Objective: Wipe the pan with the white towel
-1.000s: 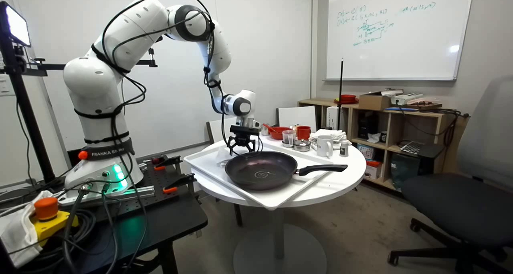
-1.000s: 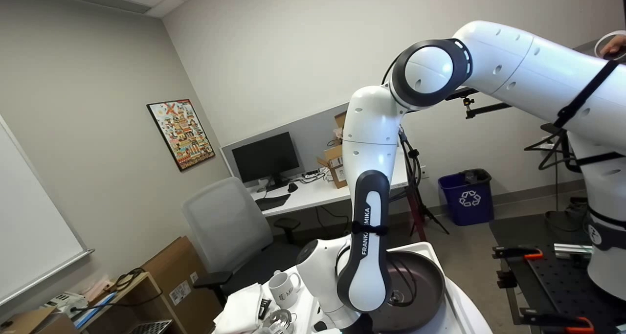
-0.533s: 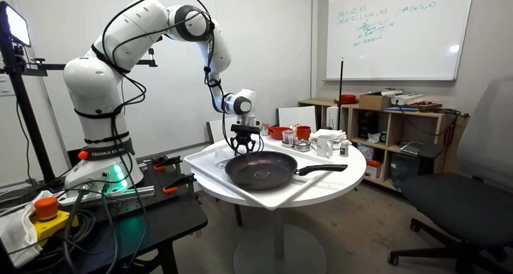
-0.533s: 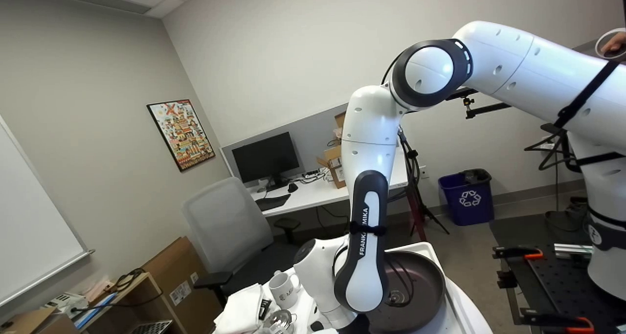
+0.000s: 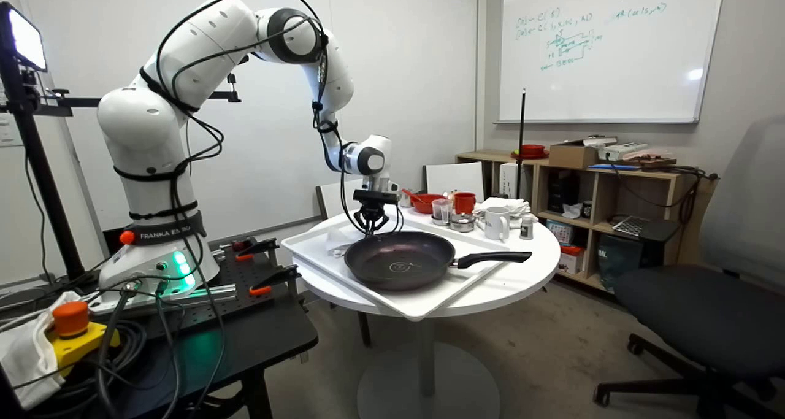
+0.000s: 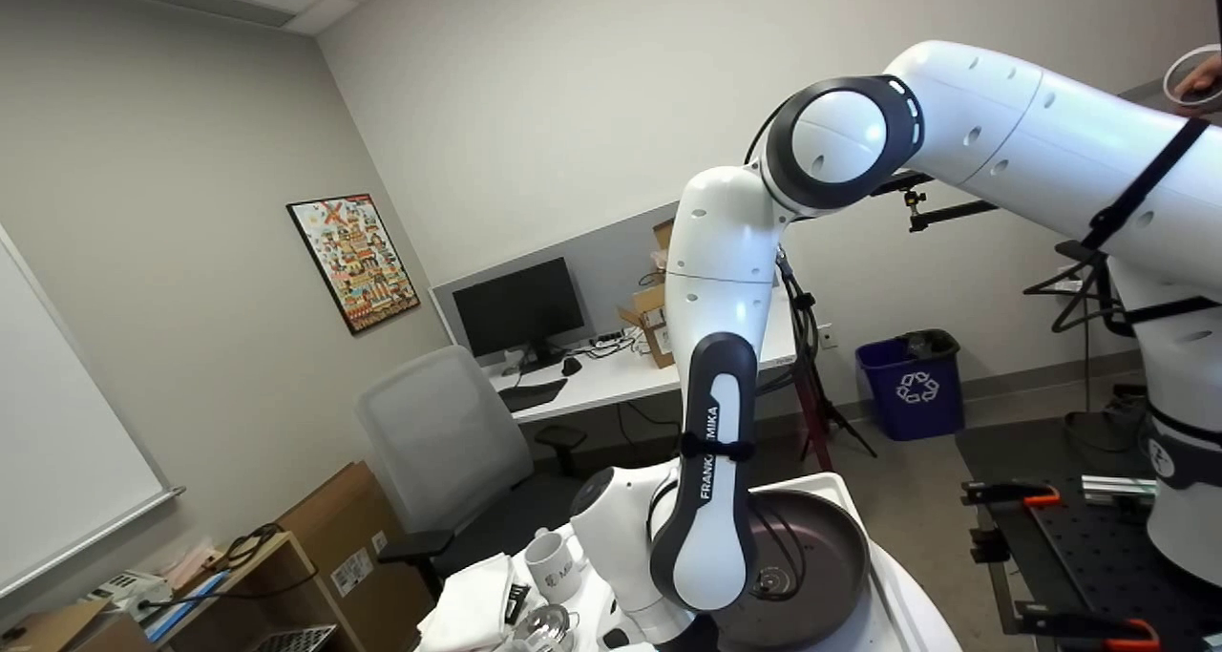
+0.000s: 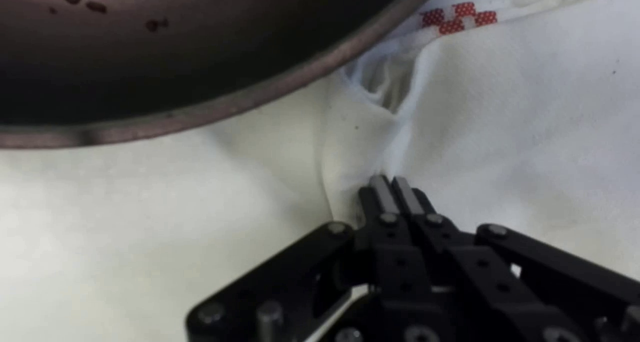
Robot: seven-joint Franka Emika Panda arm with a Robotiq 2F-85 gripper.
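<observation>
Jaws drew together, clamped on towel [image 7: 500, 121] toward far edge of worktop [image 5: 521, 279]: likely grasp step, next needing lift over pan [image 5: 398, 261].

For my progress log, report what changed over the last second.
The tool went from open to shut, apparently pinching a fold of the white towel. The arm shifted slightly toward the picture's left in an exterior view. The pan and tray stayed put.

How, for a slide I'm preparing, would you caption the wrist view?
Gripper closed on a fold of white towel, beside a spotted pan.
</observation>
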